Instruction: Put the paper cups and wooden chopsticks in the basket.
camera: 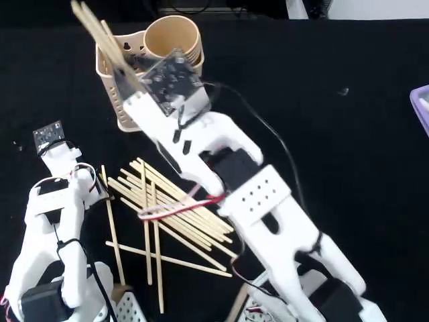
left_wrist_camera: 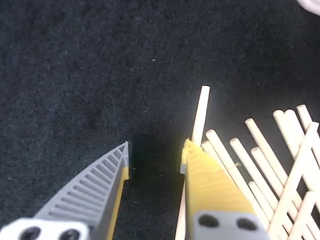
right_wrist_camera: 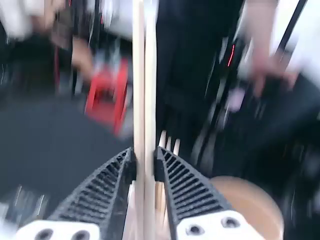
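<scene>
The right gripper [right_wrist_camera: 144, 157] is clamped on 2 wooden chopsticks [right_wrist_camera: 143, 75], held tilted above the basket [camera: 110, 67], where the paper cups [camera: 173, 37] already sit nested. The left gripper [left_wrist_camera: 154, 157] hangs parted and empty beside the loose pile [camera: 167, 208] on the table [camera: 335, 134]. These sticks look light, stiff and smooth — likely to swivel in a pinch. Gripping near mid-length, square across the shaft, should steady them.

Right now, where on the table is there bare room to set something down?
Bare: the wide stretch of table between the basket and the purple thing at the edge. Crowded: around the chopstick pile near the basket.
</scene>
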`<state>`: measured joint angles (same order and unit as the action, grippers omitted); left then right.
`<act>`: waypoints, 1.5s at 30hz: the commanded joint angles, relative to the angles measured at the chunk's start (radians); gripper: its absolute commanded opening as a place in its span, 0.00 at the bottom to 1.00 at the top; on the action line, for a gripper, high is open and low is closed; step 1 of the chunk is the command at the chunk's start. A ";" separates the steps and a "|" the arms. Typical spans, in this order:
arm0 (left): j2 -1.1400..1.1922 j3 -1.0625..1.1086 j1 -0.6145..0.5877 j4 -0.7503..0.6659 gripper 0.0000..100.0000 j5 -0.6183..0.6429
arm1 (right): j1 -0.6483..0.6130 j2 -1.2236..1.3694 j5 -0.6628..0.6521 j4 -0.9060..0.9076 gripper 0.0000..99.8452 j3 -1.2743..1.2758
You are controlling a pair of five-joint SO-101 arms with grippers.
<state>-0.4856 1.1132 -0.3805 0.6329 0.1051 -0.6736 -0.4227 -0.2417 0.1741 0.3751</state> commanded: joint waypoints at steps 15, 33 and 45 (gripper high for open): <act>-0.031 -0.007 -0.001 -0.011 0.18 -0.006 | 0.057 0.680 0.020 -0.178 0.01 -0.688; -0.031 -0.007 -0.001 -0.011 0.18 -0.006 | 0.071 0.773 0.014 0.370 0.15 -1.004; -0.031 -0.008 -0.001 -0.008 0.18 -0.006 | 0.052 0.486 0.014 1.290 0.15 -1.000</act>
<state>-0.4887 1.1132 -0.3790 0.6329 0.1051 -0.6245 0.1404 -0.2325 1.2820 -0.5915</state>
